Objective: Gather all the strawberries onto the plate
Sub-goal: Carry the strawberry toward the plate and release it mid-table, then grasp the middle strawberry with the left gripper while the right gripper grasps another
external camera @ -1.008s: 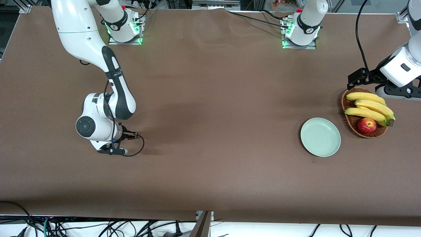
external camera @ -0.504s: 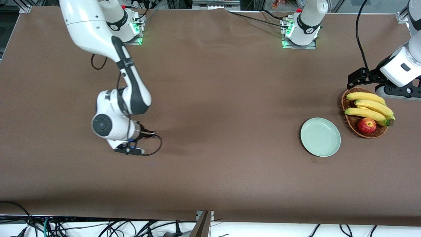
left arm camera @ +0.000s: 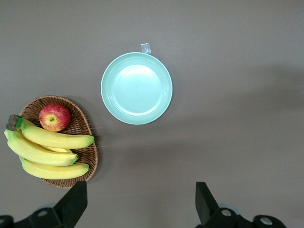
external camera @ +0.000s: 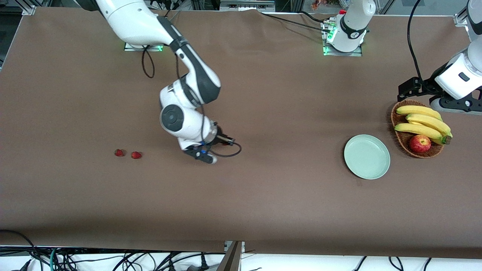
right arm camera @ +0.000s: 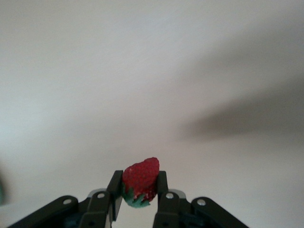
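On the brown bench (external camera: 263, 195) the plate (external camera: 366, 156) is empty: the right gripper (right arm camera: 138, 199), over bare bench well short of it, grips one strawberry (right arm camera: 140, 180), two strawberries (external camera: 127, 154) lie farther off, and the left gripper (left arm camera: 137, 209) waits spread open by the fruit basket.

A small red strawberry (right arm camera: 140, 179) with pale seed speckles and a green leafy cap sits between the black fingers of the right gripper (right arm camera: 137, 197). Two more small red strawberries (external camera: 119, 152) (external camera: 136, 154) lie on the plain brown table cloth (external camera: 263, 203). The round shallow plate (left arm camera: 137, 88) is pale mint green, unpatterned. The woven wicker basket (left arm camera: 84, 133) is brown, holding yellow bananas (left arm camera: 47, 152) with a dark green-brown stem end and a red apple (left arm camera: 54, 117) streaked yellow. The left gripper (left arm camera: 140, 209) fingers are black
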